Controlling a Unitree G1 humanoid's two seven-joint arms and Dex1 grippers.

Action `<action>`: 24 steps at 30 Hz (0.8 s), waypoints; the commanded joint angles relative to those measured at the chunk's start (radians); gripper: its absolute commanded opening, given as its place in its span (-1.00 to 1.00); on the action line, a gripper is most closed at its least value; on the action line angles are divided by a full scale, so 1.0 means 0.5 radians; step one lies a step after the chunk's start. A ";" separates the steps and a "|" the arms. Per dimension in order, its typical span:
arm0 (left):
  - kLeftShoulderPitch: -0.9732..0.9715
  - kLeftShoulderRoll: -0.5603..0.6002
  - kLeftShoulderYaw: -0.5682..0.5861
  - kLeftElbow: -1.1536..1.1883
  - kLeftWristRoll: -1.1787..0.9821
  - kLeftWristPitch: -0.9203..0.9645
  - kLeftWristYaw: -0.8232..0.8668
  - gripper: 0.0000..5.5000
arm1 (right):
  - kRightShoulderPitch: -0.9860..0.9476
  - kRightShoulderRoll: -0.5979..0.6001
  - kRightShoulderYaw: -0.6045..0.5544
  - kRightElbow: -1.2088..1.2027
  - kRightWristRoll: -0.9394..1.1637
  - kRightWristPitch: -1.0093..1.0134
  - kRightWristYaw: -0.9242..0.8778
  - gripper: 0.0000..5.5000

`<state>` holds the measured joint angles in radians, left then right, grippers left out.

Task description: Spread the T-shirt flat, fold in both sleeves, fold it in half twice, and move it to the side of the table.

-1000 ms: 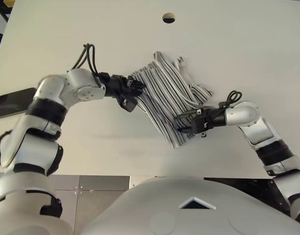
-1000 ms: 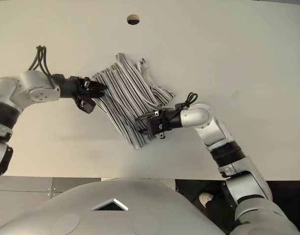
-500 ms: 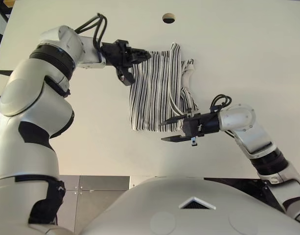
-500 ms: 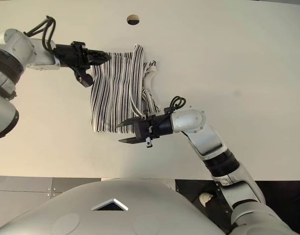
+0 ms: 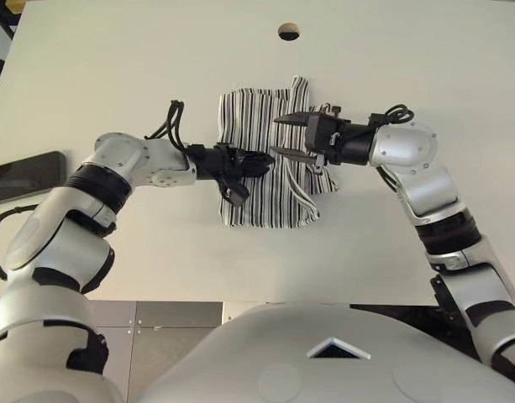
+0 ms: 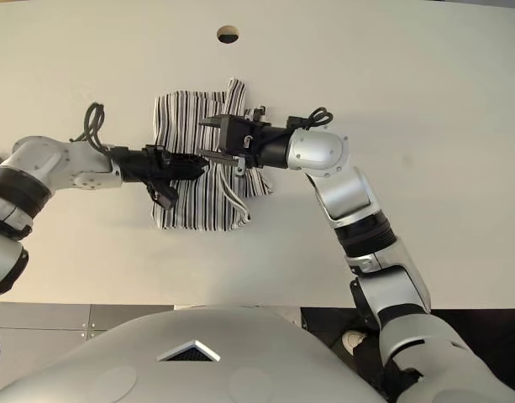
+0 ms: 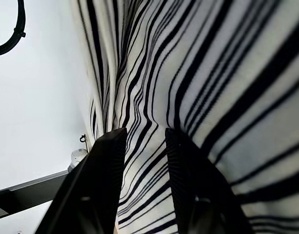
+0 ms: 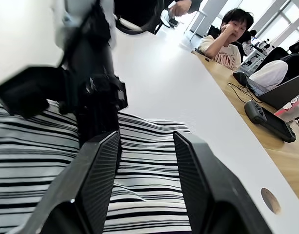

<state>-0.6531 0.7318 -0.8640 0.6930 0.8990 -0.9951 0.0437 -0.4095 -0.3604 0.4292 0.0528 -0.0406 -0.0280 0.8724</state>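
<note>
Black-and-white striped fabric T-shirt (image 5: pixel 261 197) lies on the pale bench (image 5: pixel 114 67), towards the middle, a little nearer me than the round hole (image 5: pixel 288 32) in the benchtop. I see it as a rough rectangle, stripes running away from me, with a looser, rumpled band along its right edge.

My left claw (image 5: pixel 261 159) sits low over the shirt's left half, coming in across the left edge about midway along. From the left wrist camera, striped cloth lies close under it, but I cannot tell whether it is closed on the cloth or only resting there.

My right claw (image 5: pixel 274 136) is over the shirt's upper right part, its 2 fingers (image 8: pixel 103 170) part open with nothing between them, pointing towards the left claw.

A dark flat slab (image 5: pixel 22 176) lies at the bench's left edge, well apart from the shirt.
</note>
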 commanded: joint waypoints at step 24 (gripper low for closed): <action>0.459 -0.013 0.120 -0.394 -0.430 0.212 -1.018 -0.47 | -0.205 -0.452 0.218 0.256 -0.824 -0.015 0.121 -0.25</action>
<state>-0.4923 0.7169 -0.7538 0.4739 0.6311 -0.9022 -0.3708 -0.5197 -0.5378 0.5603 0.2310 -0.4398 -0.0490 0.9055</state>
